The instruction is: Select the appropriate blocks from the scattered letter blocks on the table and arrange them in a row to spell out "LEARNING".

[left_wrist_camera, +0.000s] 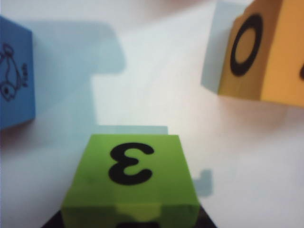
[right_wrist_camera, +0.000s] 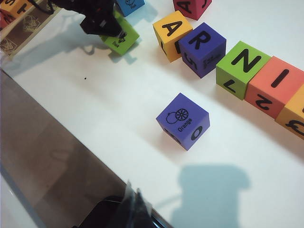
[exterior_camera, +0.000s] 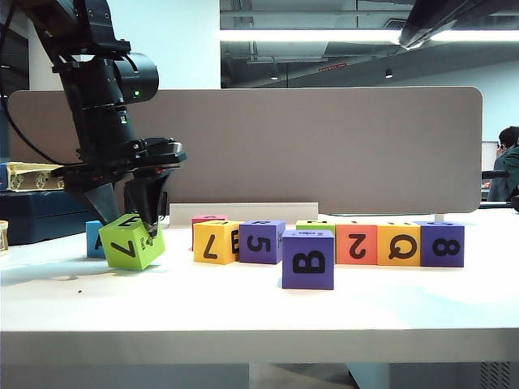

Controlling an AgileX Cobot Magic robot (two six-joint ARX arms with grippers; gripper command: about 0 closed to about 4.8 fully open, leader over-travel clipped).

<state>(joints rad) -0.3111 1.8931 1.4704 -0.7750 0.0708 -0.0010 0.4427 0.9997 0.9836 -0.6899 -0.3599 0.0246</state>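
the lime green block (exterior_camera: 131, 241) is clamped between the fingers of the left gripper (exterior_camera: 122, 217) at the left end of the white table (exterior_camera: 243, 316). it hangs tilted, one lower corner at or just above the surface, a "7" on the face toward the exterior camera. in the left wrist view this same block (left_wrist_camera: 130, 178) shows a "3" on its upper face, and the jaws peek out on both sides of its lower edge.

just behind it stands a blue block (exterior_camera: 95, 239) with a small animal drawing on one side (left_wrist_camera: 14, 78). to its right runs the row: a yellow block (exterior_camera: 215, 241), a purple block with "5" (exterior_camera: 261, 241), a green block (right_wrist_camera: 244, 66), an orange-red block with "2" (exterior_camera: 357, 243), a yellow block with "q" (exterior_camera: 399, 243) and a purple block with "8" (exterior_camera: 442, 243). from above, the first four tops read a, r, n, i. a red block (exterior_camera: 208, 220) sits behind the row.

the purple cube marked b (exterior_camera: 308, 259) stands alone in front of the row, apart from it.

the right gripper is in view, raised above the table; it is closed.

a grey-brown partition panel (exterior_camera: 324, 146) closes off the back of the table.
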